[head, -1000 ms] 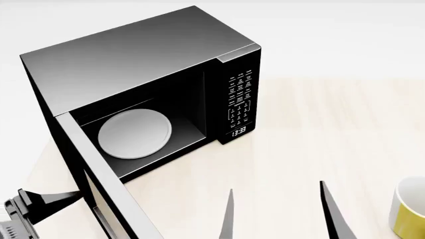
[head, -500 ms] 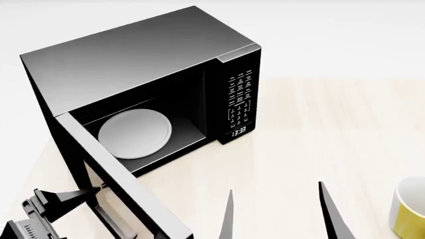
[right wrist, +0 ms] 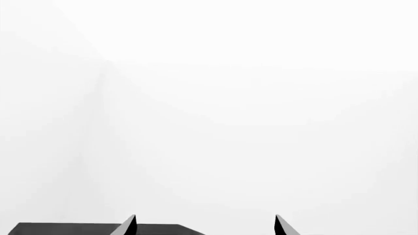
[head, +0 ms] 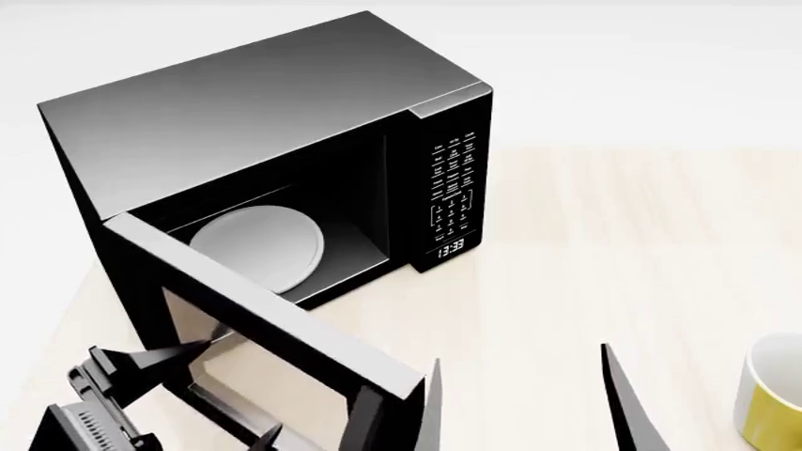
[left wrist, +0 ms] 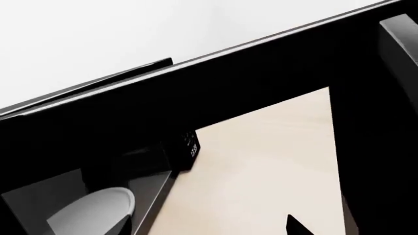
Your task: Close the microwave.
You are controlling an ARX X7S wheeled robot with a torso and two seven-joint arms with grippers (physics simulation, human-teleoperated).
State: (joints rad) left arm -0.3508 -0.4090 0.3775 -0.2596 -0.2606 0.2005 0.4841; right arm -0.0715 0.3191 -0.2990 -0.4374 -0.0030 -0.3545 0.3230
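Note:
The black microwave (head: pixel 251 113) stands at the back left of the light wooden table, its white turntable plate (head: pixel 257 249) showing in the open cavity. Its glass-windowed door (head: pixel 288 324) is hinged on the left and stands about half shut, free edge toward me. My left gripper (head: pixel 244 387) is open at the door's outer face, one finger (head: pixel 176 355) against the window. In the left wrist view I look through the door window at the plate (left wrist: pixel 91 213) and clock display (left wrist: pixel 193 151), gripper (left wrist: pixel 209 224) open. My right gripper (head: pixel 520 352) (right wrist: pixel 205 218) hangs open and empty right of the door.
A yellow mug (head: pixel 771 395) with a white inside stands at the right edge of the table (head: pixel 602 244). The door's free edge lies close to my right gripper's left finger (head: pixel 430 409). In the right wrist view a black top surface (right wrist: pixel 65 228) shows low against white wall.
The door has swung further toward shut, its free edge moving right. My left gripper has moved right and forward along with it. The right gripper has stayed put.

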